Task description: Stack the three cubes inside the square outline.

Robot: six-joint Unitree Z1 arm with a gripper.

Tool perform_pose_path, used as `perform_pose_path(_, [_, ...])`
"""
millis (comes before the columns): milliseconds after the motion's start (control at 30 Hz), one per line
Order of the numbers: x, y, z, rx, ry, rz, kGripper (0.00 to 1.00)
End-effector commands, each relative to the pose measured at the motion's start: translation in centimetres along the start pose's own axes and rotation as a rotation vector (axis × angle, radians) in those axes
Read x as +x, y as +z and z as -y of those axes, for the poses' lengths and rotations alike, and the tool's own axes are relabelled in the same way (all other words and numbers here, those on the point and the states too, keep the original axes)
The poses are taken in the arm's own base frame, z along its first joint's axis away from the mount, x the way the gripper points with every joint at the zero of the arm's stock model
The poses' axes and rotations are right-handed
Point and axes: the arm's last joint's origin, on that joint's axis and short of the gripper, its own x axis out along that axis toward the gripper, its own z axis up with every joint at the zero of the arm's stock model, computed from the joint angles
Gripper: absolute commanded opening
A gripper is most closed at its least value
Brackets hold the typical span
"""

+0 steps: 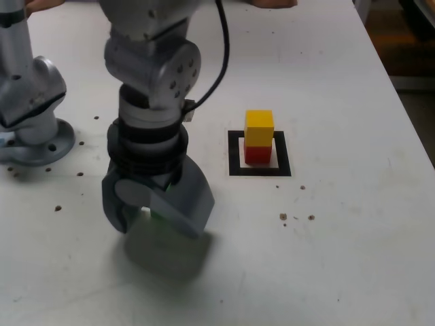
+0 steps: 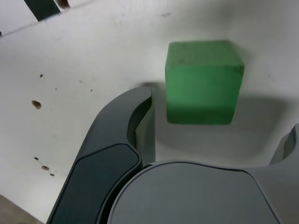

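The gripper (image 1: 151,216) hung low over the white counter (image 1: 353,258), well to the exterior view's left of the square outline (image 1: 259,153), and its jaws stood apart with nothing yet held. Between them sat the green cube (image 2: 204,82), resting on the counter; in the exterior view only a sliver of green showed behind the dark jaw. The wrist view gave the relation that mattered: one jaw lay just beside the cube's flank, seemingly with a narrow gap, while the other jaw showed only as an edge on the far side, noticeably farther off. So the cube seemed to sit off-centre in the opening, nearer one jaw, with its faces turned slightly against the jaw line. Being a cube, it had no long axis to favour. Inside the outline the yellow cube (image 1: 259,128) already sat squarely on the red cube (image 1: 257,154). The green one probably remained the last to go, and closing would likely nudge it sideways before it seated.
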Motion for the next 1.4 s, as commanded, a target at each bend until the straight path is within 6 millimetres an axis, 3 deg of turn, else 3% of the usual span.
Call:
perform_pose_path(0, [0.1,0.2,0.0,-0.016,0.011,-0.008,0.90])
perform_pose_path(467, [0.7,0.0,-0.7,-0.129,0.132,-0.027,0.45])
perform_pose_path(767, [-0.5,0.4,-0.7,-0.148,0.138,0.013,0.18])
perform_pose_path(900, [-3.7,-0.4,-0.9,-0.157,0.151,-0.005,0.15])
perform_pose_path(1067, [-11.9,-1.0,-2.3,-0.148,0.184,0.003,0.15])
perform_pose_path(1167, [-16.5,-0.5,-4.2,-0.138,0.175,0.079,0.15])
perform_pose_path(1267, [-18.6,-0.1,-6.5,-0.160,0.159,0.135,0.15])
perform_pose_path(1367, [-18.9,0.3,-8.8,-0.207,0.153,0.138,0.15])
